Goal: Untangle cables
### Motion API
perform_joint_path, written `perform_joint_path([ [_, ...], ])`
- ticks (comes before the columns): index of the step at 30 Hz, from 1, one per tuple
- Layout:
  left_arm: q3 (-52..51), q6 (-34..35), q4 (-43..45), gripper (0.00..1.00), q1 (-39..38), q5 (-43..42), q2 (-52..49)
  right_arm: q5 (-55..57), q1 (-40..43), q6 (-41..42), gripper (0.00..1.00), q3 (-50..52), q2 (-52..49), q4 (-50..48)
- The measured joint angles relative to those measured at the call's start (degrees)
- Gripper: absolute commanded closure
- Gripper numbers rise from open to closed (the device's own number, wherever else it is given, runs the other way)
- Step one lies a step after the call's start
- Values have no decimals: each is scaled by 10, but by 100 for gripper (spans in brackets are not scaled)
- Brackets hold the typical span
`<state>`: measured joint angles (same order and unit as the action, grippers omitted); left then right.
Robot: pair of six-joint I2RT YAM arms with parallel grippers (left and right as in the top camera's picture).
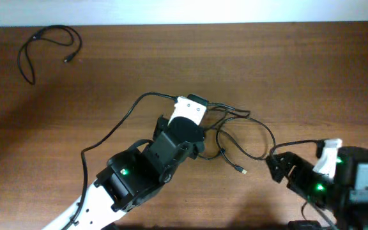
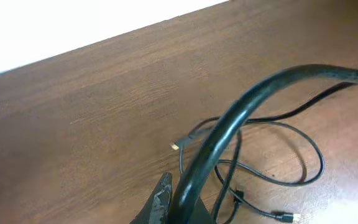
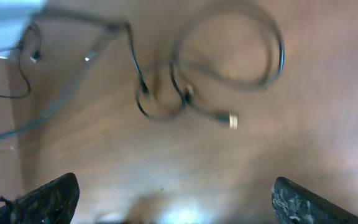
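My left arm reaches diagonally to mid-tabletop, wrist over the tangled cables. A thick arm cable partly blocks the left pincer, which is closed. The right pincer gapes wide above them, its view blurred. 1 separate loop lies far left.

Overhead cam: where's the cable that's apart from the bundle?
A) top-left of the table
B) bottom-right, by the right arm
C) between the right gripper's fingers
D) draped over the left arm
A: a lone cable lies looped near the table's top-left corner, far from the tangled bundle at the centre. The right gripper is open with nothing between its fingers.
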<state>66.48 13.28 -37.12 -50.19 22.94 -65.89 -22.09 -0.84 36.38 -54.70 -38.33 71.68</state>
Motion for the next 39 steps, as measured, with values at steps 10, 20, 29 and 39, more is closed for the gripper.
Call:
perform_joint_path([
  [10,2,213,-83,100,79,-19,-15,44,0,21,1,277,-27,-240],
  [20,1,219,-85,20,79,-64,-109,49,1,20,90,261,-414,-588],
  [29,1,221,-87,30,79,-149,-115,-212,0,-88,96,289,-471,-586],
  [39,1,223,-6,100,79,-295,-320,-380,0,-158,96,285,-185,-584],
])
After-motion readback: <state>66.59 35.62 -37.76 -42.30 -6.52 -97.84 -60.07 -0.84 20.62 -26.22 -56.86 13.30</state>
